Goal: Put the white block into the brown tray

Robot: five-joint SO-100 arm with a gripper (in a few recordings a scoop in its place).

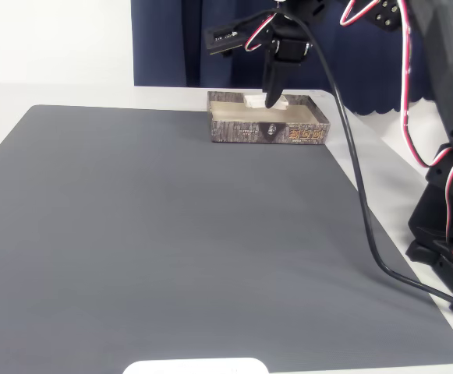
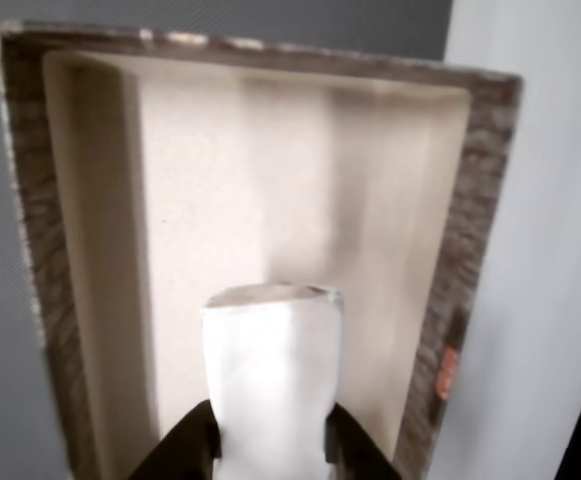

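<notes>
The brown tray [image 1: 267, 130] sits at the far edge of the grey mat, with bark-patterned walls and a cream inside [image 2: 220, 220]. My gripper [image 1: 274, 100] reaches down into it from above. In the wrist view the white block [image 2: 270, 370] stands between my two dark fingers [image 2: 185, 445], held over the tray's cream floor. In the fixed view the white block [image 1: 256, 100] peeks above the tray's rim beside the fingertip. The gripper [image 2: 270, 450] is shut on the block.
A large grey mat [image 1: 187, 241] covers the white table. A dark blue curtain [image 1: 179, 39] hangs behind. The arm's black base and cables [image 1: 444, 234] stand at the right. A white rounded object [image 1: 196, 365] lies at the front edge.
</notes>
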